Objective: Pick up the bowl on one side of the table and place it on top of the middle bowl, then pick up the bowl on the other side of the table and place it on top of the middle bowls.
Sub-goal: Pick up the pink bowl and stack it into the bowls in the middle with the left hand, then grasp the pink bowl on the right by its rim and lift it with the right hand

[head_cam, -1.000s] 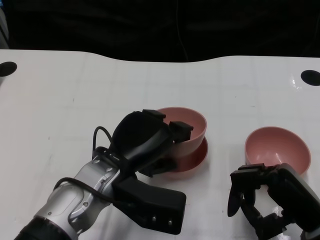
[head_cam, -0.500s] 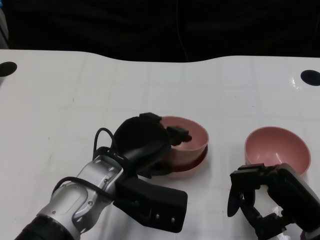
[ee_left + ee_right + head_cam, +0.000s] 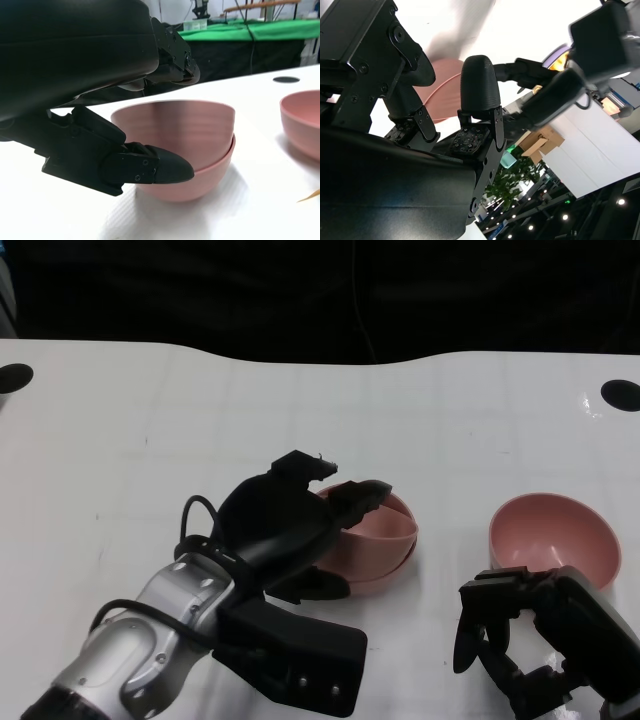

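Two pink bowls sit nested at the middle of the white table (image 3: 120, 420): the upper bowl (image 3: 372, 525) rests inside the middle bowl (image 3: 392, 574), whose rim shows as a thin band below it — the left wrist view shows the pair stacked unevenly, the upper bowl tilted in the middle one. The left hand (image 3: 290, 530) lies over the near-left side of the stack. Its fingers (image 3: 355, 495) are spread apart and reach across the upper bowl's rim, while its thumb (image 3: 150, 169) lies beside the bowls' outer wall; in the left wrist view the upper fingers stand clear above the rim, so the hand is loosened around the bowl, not clamped on it. Whether the thumb tip touches the wall cannot be told.

A third pink bowl (image 3: 555, 535) stands alone on the table's right side, well apart from the stack. The right hand (image 3: 520, 635) hovers just at its near edge — fingers closed, curving down, holding nothing.
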